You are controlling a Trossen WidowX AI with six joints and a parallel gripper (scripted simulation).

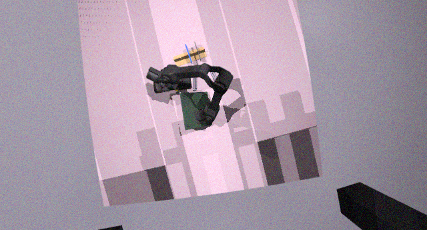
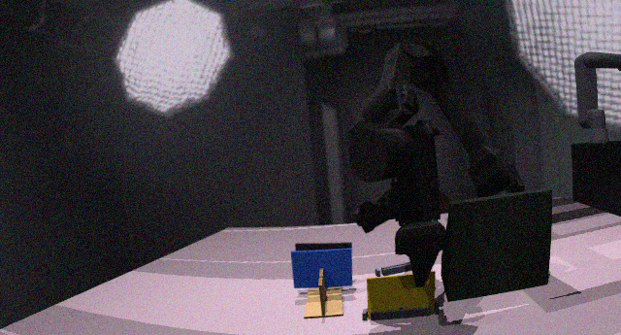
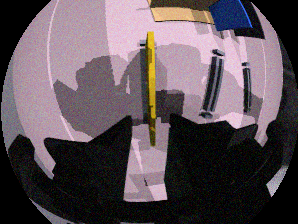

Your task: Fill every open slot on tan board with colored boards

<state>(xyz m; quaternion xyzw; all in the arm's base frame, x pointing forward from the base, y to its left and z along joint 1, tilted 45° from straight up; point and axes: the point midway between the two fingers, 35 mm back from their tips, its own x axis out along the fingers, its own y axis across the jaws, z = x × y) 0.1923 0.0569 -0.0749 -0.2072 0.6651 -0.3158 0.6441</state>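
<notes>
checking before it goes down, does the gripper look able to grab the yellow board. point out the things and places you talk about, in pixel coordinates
Probably yes: the gripper (image 2: 423,283) (image 3: 150,119) is open with the yellow board (image 2: 388,296) (image 3: 151,75) lined up between its fingers, and nothing seems to block it.

Clear air between the yellow board (image 2: 395,296) (image 3: 151,75) and the blue board (image 2: 321,266) (image 3: 231,14) — passable, probably, though dim from outside. Blocked on the other side by the dark green block (image 1: 191,115) (image 2: 497,245) (taller than the yellow board) — standing close by.
</notes>
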